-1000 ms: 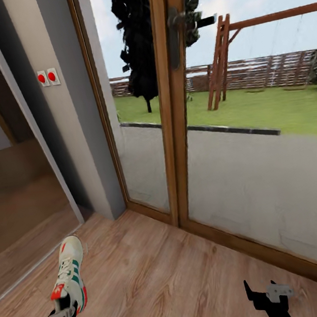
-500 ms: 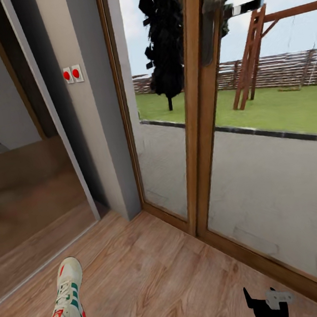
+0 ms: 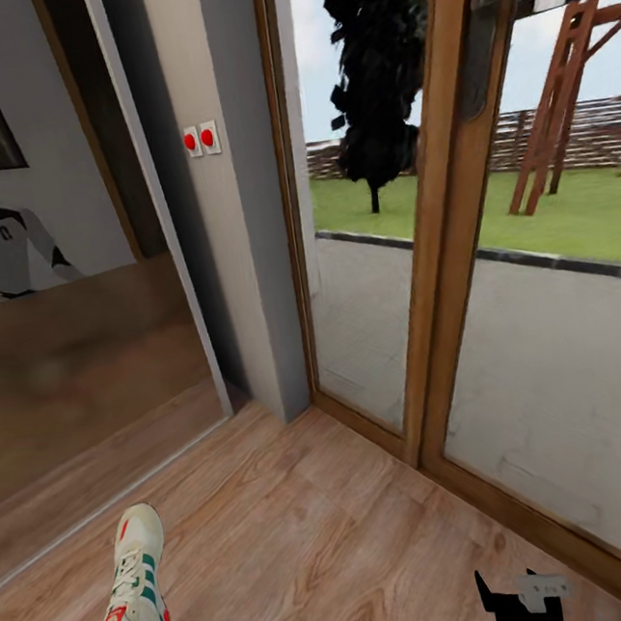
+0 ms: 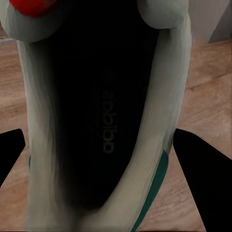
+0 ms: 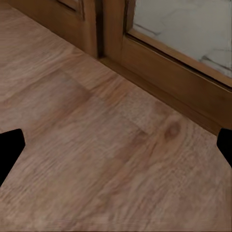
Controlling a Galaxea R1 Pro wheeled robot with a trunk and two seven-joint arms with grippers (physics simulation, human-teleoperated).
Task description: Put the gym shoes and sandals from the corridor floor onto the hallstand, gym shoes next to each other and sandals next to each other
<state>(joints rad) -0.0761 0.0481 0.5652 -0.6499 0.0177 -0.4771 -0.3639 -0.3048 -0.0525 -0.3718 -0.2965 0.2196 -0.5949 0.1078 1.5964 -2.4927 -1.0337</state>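
Your right gripper [image 3: 521, 597] was matte black with a pale grey bracket at 3 o'clock; its 2 fingers [image 5: 9, 147] looked plain black.

gym shoe [image 3: 135, 596] (cream, green stripes) held above corridor floor [image 3: 310, 544], toe forward

Gym shoe [image 3: 136, 589] left over corridor floor [image 3: 310, 544]; glass door [image 3: 507, 325] right.

Matt wood-grain corridor floor [image 3: 309, 534]; glossy glass door [image 3: 550, 359], wooden frame.
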